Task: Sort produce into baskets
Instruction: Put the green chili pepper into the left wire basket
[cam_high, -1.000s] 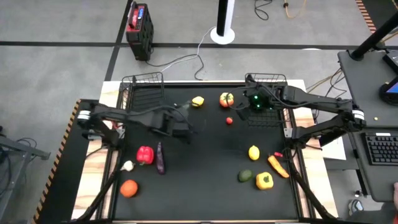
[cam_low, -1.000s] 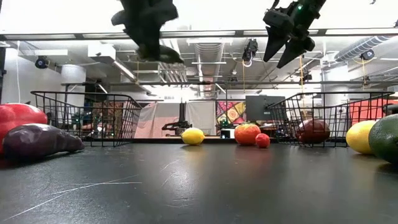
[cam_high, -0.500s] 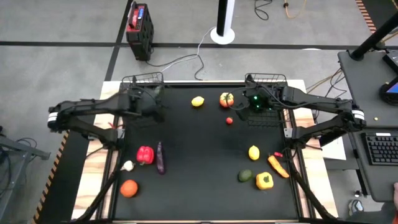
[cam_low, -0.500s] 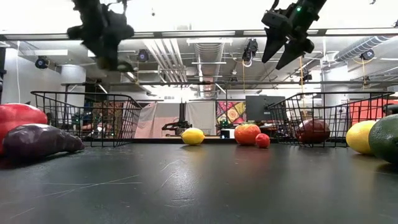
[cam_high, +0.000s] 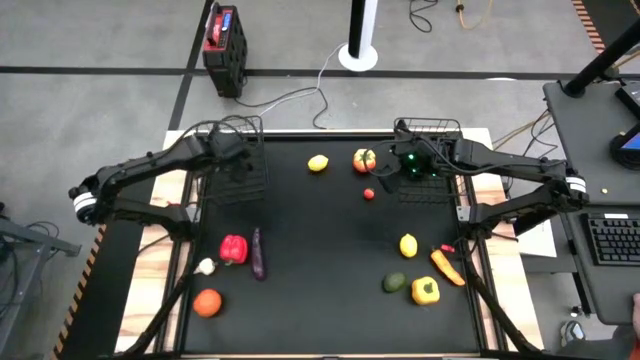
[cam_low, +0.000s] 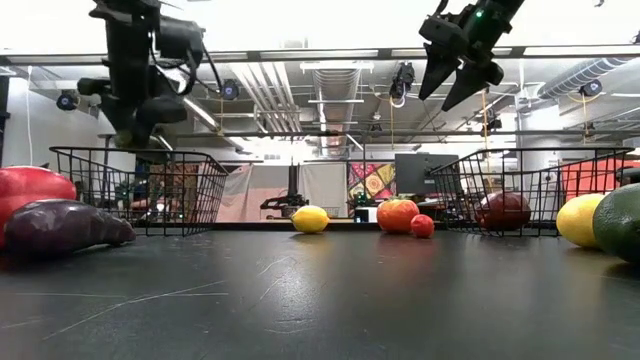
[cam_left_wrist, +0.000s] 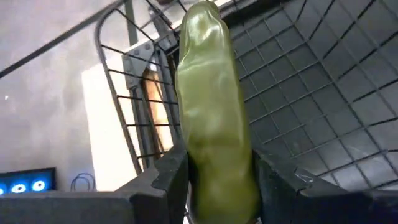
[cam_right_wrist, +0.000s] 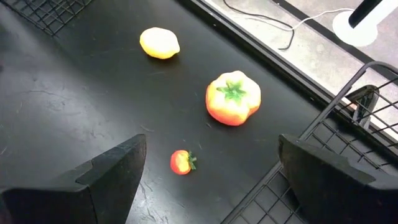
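Note:
My left gripper (cam_high: 240, 160) is above the left black wire basket (cam_high: 222, 128) at the table's far left, shut on a green cucumber (cam_left_wrist: 211, 106). My right gripper (cam_high: 392, 168) hangs open and empty above the left rim of the right basket (cam_high: 445, 128); it also shows in the right wrist view (cam_right_wrist: 211, 155). Below it on the table lie an orange tomato (cam_right_wrist: 233, 98), a small red tomato (cam_right_wrist: 181, 162) and a lemon (cam_right_wrist: 160, 43). A dark red piece (cam_low: 503, 210) lies in the right basket. My left gripper pinches the cucumber between its two fingers, on the sides of its thick end (cam_left_wrist: 219, 177). The fingers point down, and the cucumber runs on past them along their length. Its free end (cam_left_wrist: 202, 18) hangs clear above the basket's mesh floor.
At the near left lie a red pepper (cam_high: 233, 248), an eggplant (cam_high: 258, 254), a garlic (cam_high: 205, 266) and an orange tomato (cam_high: 207, 302). At the near right lie a lemon (cam_high: 408, 245), a carrot (cam_high: 447, 267), a green piece (cam_high: 394, 283) and a yellow pepper (cam_high: 425, 291).
My left gripper has carried the cucumber from over the middle of the table toward the far left, and now hangs over the left basket, lower than before. The cucumber stays lifted clear.

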